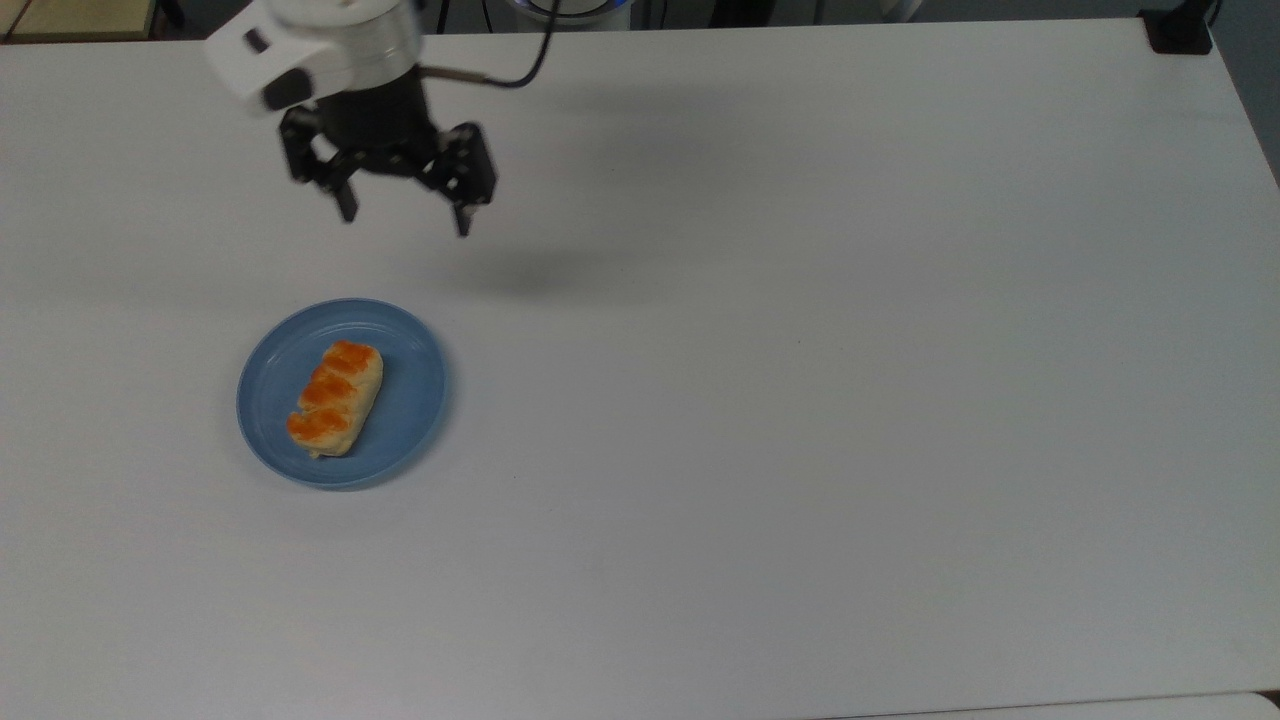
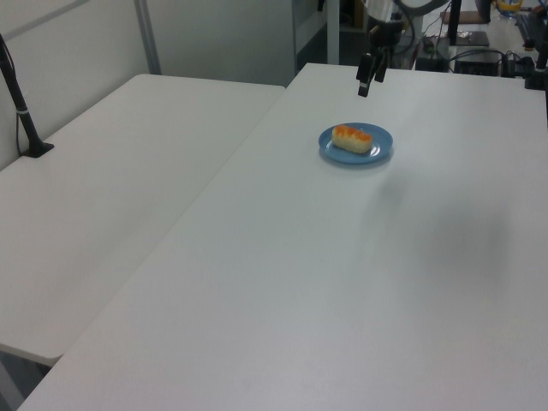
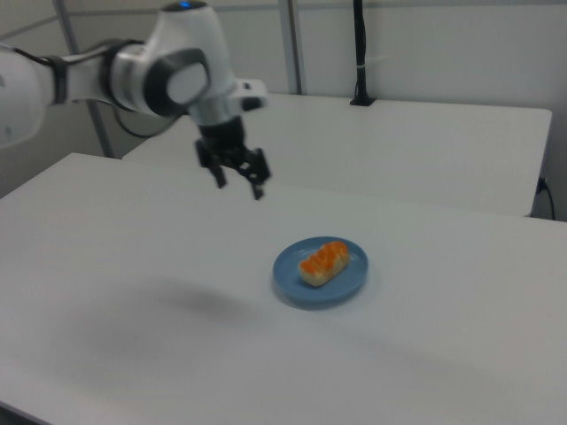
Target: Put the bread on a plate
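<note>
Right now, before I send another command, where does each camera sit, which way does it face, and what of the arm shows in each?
Top view: overhead, looking down on the white table; gripper with open fingers and wrist show at the top.
Left view: raised above one table end, looking along it; the gripper hangs at the far end.
Right view: from the side, angled down; forearm, wrist and gripper show.
All three share the bread lying on the plate.
</note>
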Robot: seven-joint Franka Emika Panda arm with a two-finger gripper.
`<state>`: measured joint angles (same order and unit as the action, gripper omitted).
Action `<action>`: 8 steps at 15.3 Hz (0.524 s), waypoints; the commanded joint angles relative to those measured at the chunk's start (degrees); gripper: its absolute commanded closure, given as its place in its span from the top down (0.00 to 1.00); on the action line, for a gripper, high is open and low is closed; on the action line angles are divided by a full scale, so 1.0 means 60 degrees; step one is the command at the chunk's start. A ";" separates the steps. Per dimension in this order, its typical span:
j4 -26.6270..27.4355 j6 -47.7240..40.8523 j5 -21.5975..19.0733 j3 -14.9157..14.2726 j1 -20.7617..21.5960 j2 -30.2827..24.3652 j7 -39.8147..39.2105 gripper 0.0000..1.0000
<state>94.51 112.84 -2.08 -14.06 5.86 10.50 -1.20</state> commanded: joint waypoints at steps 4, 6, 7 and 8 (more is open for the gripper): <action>-0.0459 -0.2736 0.0800 0.1681 -0.0010 -0.1031 0.1152 1.00; -0.0459 -0.2767 0.0815 0.1874 -0.0025 -0.1163 0.1152 1.00; -0.0459 -0.2796 0.0815 0.1874 -0.0025 -0.1178 0.1152 1.00; -0.0459 -0.2825 0.0815 0.1874 -0.0025 -0.1178 0.1152 1.00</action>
<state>91.70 97.39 1.67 -3.55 6.27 4.09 4.99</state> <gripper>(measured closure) 0.000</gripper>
